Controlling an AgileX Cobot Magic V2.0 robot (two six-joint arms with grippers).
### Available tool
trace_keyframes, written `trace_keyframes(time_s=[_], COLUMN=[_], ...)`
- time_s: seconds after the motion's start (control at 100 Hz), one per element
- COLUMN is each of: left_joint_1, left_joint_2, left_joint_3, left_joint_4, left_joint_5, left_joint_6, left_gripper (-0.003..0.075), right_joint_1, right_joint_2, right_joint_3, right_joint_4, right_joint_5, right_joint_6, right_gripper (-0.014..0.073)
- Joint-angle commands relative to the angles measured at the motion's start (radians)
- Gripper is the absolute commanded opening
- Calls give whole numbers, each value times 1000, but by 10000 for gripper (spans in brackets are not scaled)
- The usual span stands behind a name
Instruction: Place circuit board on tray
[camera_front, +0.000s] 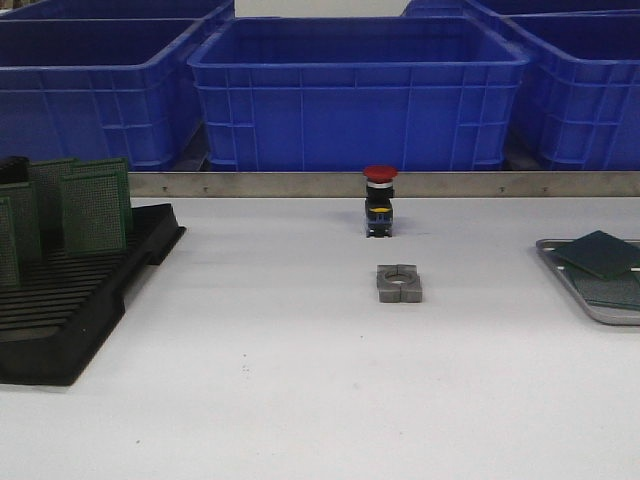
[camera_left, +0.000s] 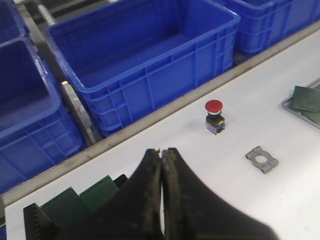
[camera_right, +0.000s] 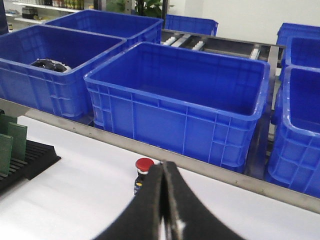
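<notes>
Evidently both claws, left claw (camera_left: 161, 155) and right claw (camera_right: 163, 167), are closed, empty.

We can read no text, label, brand or number anywhere; the blue bins (camera_front: 355, 90) carry no lettering that we can make out; the red push button (camera_front: 379, 200) shows a small yellow mark too small for us to read; the green circuit boards (camera_front: 92, 205) show only dot grids.
</notes>
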Motion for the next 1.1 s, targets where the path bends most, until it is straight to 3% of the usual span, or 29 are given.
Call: trace_keyframes(time_s=[0.0,0.18,0.54,0.75,1.09], left_joint_1=[0,0,0,0,0], left_joint_2=[-112,-318,-668,-776,-779], left_joint_3=[79,284,563,631,642], left_joint_4=[-34,-45,-71,-72,-72], left_joint_5=[-173,-275,-280,-278,-278], left_joint_6=[-13,-13,-13,-13,-13], left_gripper=[-20,-20,-20,-20,-20], right_joint_1=[2,2,2,2,2], right_joint_2=[-55,-184,-390,-399,-399], right_joint_3=[0,68,203,216,216], right_joint_4=[37,37,37,37,39], right_joint_5=[36,40,41,44,62], right_joint_6=[-12,-12,-12,-12,-12], right_gripper=[-61,-61,-61,-61,-61])
